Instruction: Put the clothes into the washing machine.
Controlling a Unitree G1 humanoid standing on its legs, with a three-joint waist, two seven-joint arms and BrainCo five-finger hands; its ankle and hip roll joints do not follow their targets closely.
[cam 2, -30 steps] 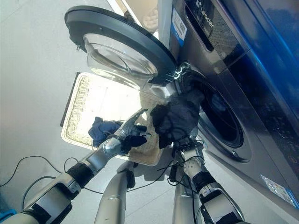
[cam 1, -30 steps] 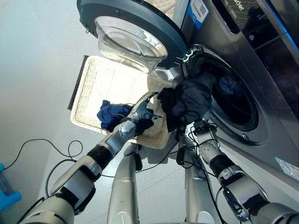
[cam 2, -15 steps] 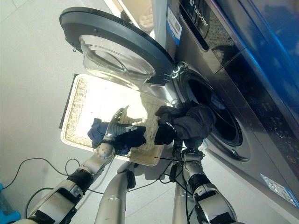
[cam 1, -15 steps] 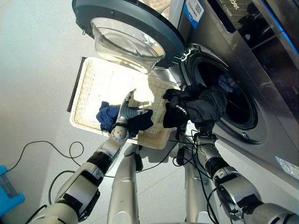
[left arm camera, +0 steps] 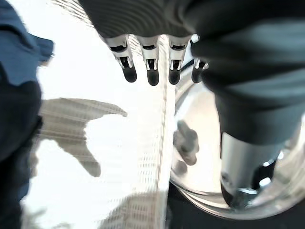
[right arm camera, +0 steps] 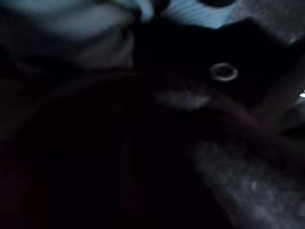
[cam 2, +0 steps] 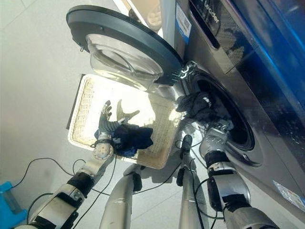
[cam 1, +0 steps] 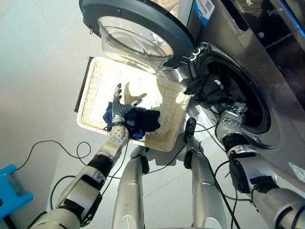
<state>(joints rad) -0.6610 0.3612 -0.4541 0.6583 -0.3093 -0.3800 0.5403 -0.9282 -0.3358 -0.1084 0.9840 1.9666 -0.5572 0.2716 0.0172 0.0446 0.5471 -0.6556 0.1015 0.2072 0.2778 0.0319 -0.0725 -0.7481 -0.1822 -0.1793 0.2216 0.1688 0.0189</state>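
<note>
In the left eye view, a grey front-loading washing machine (cam 1: 267, 62) stands on the robot's right with its round glass-windowed door (cam 1: 136, 31) swung wide open over a shallow cream woven laundry basket (cam 1: 95, 83) that lies on the pale floor. The robot's left hand (cam 1: 119, 107) hovers over the basket with straight, spread fingers, holding nothing; just beside it, on the basket's near part, lies a crumpled pile of dark blue and black clothes (cam 1: 143, 120). A bundle of black clothing (cam 1: 208, 90) hangs across the lower rim of the drum opening, half inside the machine. The right hand (cam 1: 232, 116) reaches into the drum mouth at that bundle; its fingers are buried in the cloth, so it cannot be told whether they grip it. A blue plastic object (cam 1: 12, 188) sits on the floor at the robot's far left.

The right eye view shows the same layout: the released left hand (cam 2: 107, 125) above the basket (cam 2: 86, 102), the dark pile (cam 2: 132, 137) touching its wrist side, and the black bundle (cam 2: 196, 104) at the drum rim.

In the left wrist view, the left hand's straight dark-tipped fingers (left arm camera: 151, 71) point over the bright basket weave, with blue cloth (left arm camera: 19, 62) at one edge and the door's glass beyond.

The right wrist view is very dark, showing black fabric (right arm camera: 143, 143) close up with a small metal ring (right arm camera: 223, 71) on it.
</note>
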